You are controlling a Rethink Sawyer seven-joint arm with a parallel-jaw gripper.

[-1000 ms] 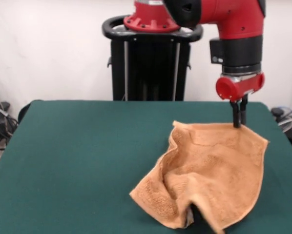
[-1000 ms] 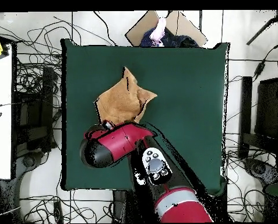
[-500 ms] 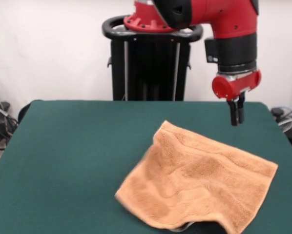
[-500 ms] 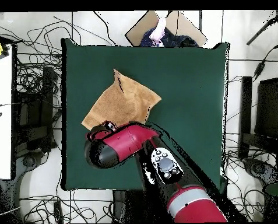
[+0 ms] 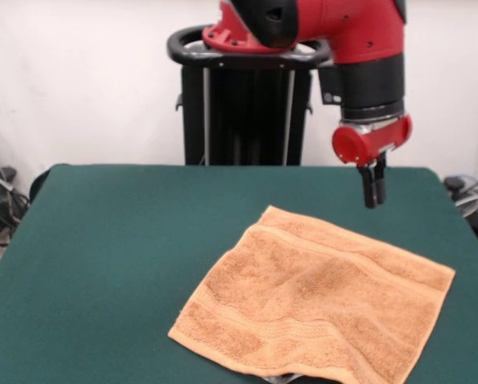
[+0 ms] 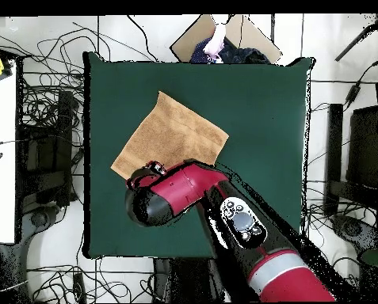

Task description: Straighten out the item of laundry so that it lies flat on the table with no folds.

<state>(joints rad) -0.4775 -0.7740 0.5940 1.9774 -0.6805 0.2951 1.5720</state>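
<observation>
The orange-tan towel (image 5: 317, 306) lies spread out on the dark green table (image 5: 119, 264), turned at an angle, with woven bands near two opposite edges. It looks mostly flat, with slight ripples, and its near edge lies short of the table's front rim. In the overhead view the towel (image 6: 169, 134) lies left of the table's (image 6: 255, 119) middle. My gripper (image 5: 372, 190) hangs above the table just beyond the towel's far edge, fingers close together and holding nothing. In the overhead view the arm (image 6: 172, 194) hides the gripper.
The black pedestal (image 5: 247, 104) stands behind the table's far edge. Cables lie on the floor around the table (image 6: 45, 103). A cardboard box (image 6: 223, 36) and some pink and dark cloths show beyond the table's edge opposite the robot.
The towel, held up crumpled by one edge a second ago, has been let go and has dropped and spread flat. My gripper has risen and moved slightly to my right.
</observation>
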